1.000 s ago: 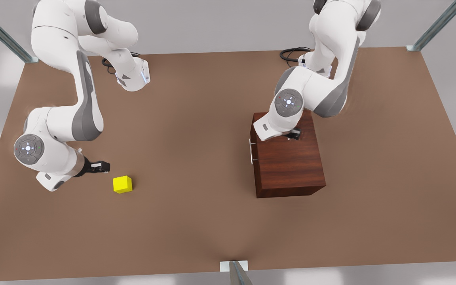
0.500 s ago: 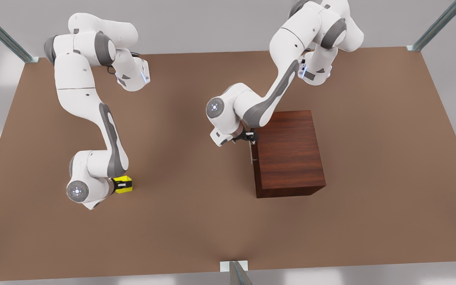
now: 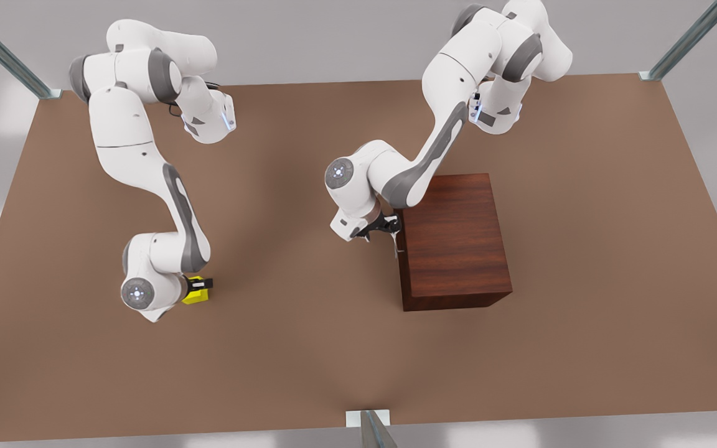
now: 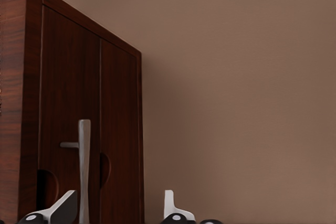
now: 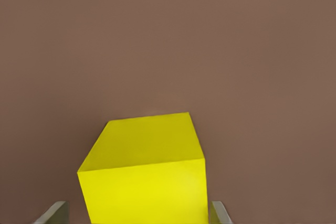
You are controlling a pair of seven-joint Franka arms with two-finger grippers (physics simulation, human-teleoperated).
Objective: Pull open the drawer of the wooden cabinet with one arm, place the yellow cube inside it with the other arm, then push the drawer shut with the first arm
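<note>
Yellow cube (image 5: 143,174): small, plain, bright; sitting on the brown surface (image 3: 302,348) toward its left edge in the front view, between the parted fingers of the right end effector (image 3: 200,286). Wooden cabinet (image 3: 458,242): dark reddish-brown, drawer (image 4: 68,114) closed; left end effector (image 4: 118,211) is spreading around the silver handle (image 4: 84,166).

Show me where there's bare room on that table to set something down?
Bare table lies between the yellow cube and the wooden cabinet, along the near edge, and right of the cabinet. Crowded: the right gripper at the cube, the left gripper at the drawer's handle.
</note>
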